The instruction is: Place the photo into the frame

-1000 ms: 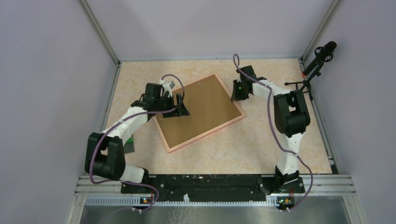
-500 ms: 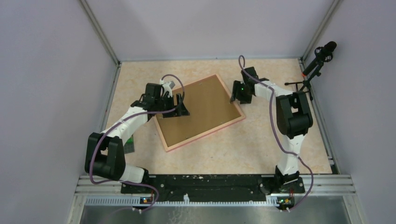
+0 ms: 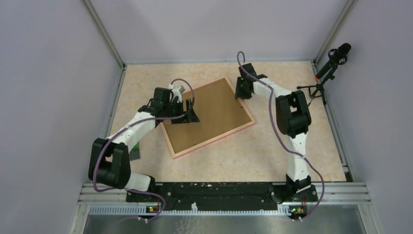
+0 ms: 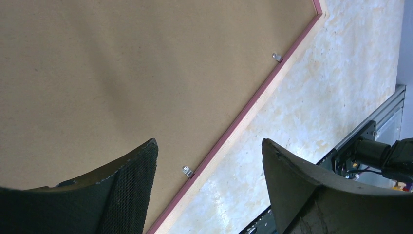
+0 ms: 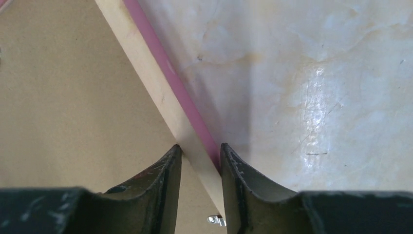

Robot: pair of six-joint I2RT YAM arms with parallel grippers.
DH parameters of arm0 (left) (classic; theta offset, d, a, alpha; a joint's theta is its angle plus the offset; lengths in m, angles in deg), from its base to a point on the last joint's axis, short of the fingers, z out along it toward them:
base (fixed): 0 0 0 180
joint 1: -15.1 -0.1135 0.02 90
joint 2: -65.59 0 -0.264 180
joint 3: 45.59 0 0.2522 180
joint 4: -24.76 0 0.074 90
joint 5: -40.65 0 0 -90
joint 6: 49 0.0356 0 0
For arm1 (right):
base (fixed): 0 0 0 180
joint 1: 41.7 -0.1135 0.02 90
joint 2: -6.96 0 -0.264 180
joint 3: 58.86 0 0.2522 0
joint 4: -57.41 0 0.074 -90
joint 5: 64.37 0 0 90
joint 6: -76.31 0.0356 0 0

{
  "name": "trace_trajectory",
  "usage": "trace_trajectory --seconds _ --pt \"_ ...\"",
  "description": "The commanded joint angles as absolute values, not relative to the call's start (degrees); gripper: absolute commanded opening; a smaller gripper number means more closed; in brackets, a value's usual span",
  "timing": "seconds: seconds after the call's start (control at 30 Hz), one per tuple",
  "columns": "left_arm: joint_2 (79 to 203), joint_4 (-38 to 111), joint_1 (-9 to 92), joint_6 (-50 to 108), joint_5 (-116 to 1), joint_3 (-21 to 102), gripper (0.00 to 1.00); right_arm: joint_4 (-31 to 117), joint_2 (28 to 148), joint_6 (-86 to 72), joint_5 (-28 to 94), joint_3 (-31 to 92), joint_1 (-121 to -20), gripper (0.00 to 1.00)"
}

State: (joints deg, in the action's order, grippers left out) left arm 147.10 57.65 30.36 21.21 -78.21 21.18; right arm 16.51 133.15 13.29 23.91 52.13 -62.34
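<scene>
Right gripper (image 5: 200, 151) pinching frame (image 5: 143, 58) rail | left gripper (image 4: 209, 151) spread over backing board (image 4: 122, 73) | frame back-up on table (image 3: 272, 146)

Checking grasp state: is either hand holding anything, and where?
Right hand pinches the frame by its right edge rail; left hand is open, holding nothing.
</scene>
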Motion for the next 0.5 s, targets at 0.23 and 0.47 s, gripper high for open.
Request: trace_trajectory --seconds 0.23,0.47 --pt "145.94 56.23 34.11 18.46 -79.33 23.48 0.85 18.33 127.02 13.6 27.91 36.67 -57.61 0.0" --pt "143.53 57.56 39.19 16.97 -71.59 27.12 0.99 33.42 111.0 26.15 33.3 15.41 -51.9 0.0"
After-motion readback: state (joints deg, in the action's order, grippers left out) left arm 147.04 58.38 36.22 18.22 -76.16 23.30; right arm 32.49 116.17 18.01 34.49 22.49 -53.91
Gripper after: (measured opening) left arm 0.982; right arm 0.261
